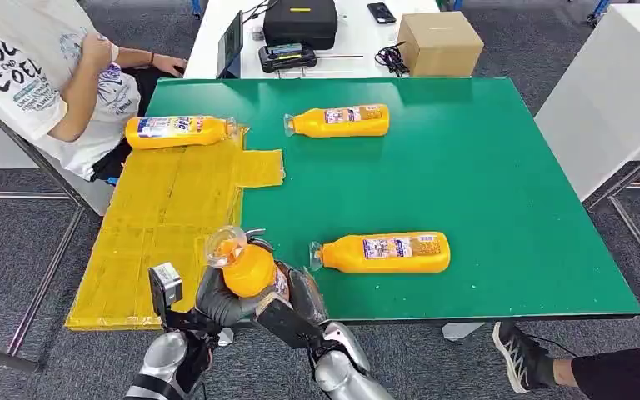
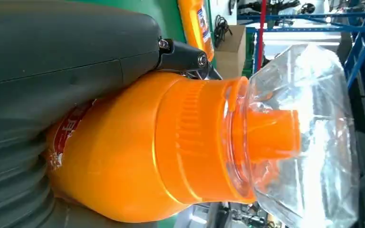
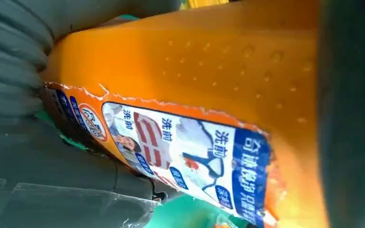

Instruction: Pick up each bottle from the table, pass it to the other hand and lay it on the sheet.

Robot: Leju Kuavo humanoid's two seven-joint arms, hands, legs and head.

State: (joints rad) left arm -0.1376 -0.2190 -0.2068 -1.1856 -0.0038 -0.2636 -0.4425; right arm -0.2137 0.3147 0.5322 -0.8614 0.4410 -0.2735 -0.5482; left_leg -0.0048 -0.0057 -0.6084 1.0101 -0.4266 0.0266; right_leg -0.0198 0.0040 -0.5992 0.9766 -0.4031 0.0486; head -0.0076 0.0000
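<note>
An orange bottle [image 1: 248, 268] with a clear cap is held up over the table's front edge, cap pointing up and away. My left hand [image 1: 211, 300] grips its upper body from the left, and my right hand [image 1: 302, 293] wraps it from the right. In the left wrist view the bottle [image 2: 138, 156] lies against my left hand [image 2: 52, 61]. The right wrist view has its labelled side [image 3: 228, 71] in my right hand [image 3: 28, 156]. A second bottle [image 1: 179, 131] lies on the yellow sheet [image 1: 167, 217]. Two more bottles [image 1: 339, 121] [image 1: 387, 252] lie on the green table [image 1: 500, 167].
A seated person [image 1: 42, 75] is at the table's far left corner. A white table behind carries a black case [image 1: 300, 21] and a cardboard box [image 1: 439, 42]. Another person's shoe [image 1: 517, 354] is on the floor at the lower right. A white cabinet [image 1: 617, 92] stands at the right.
</note>
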